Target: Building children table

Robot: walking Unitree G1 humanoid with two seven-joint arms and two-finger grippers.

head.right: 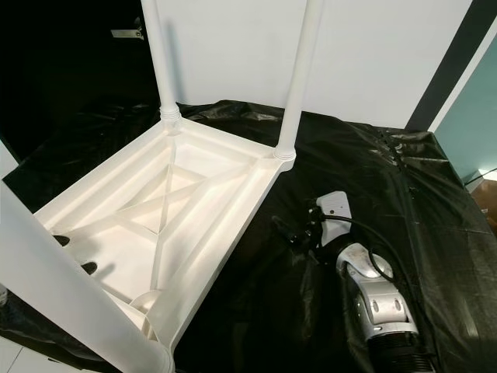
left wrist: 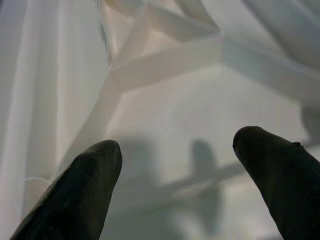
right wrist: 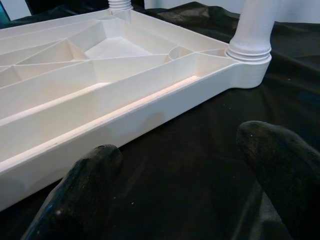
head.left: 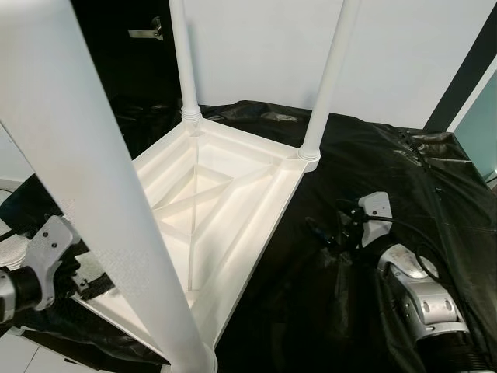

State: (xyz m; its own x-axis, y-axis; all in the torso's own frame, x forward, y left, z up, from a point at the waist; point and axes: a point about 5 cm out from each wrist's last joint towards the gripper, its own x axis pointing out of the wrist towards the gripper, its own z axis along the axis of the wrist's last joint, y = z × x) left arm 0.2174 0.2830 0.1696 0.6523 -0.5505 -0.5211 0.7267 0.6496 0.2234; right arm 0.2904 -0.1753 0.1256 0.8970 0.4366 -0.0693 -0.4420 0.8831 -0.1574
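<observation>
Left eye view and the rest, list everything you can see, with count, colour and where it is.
Table top: one, white, lying upside down on the black sheet, ribbed underside facing up.
Table legs: three seen, white, standing upright from the corners of the table top; two at the far corners, one close to the camera on the robot's left.
Sheet: one, black, shiny, spread under the table top.
Wall: white, behind the sheet.
Handle: one, metal, on the dark surface at the far left.
Left gripper: black fingers apart, over the table top's underside.
Right gripper: black fingers apart, above the sheet beside the table top's right edge.
</observation>
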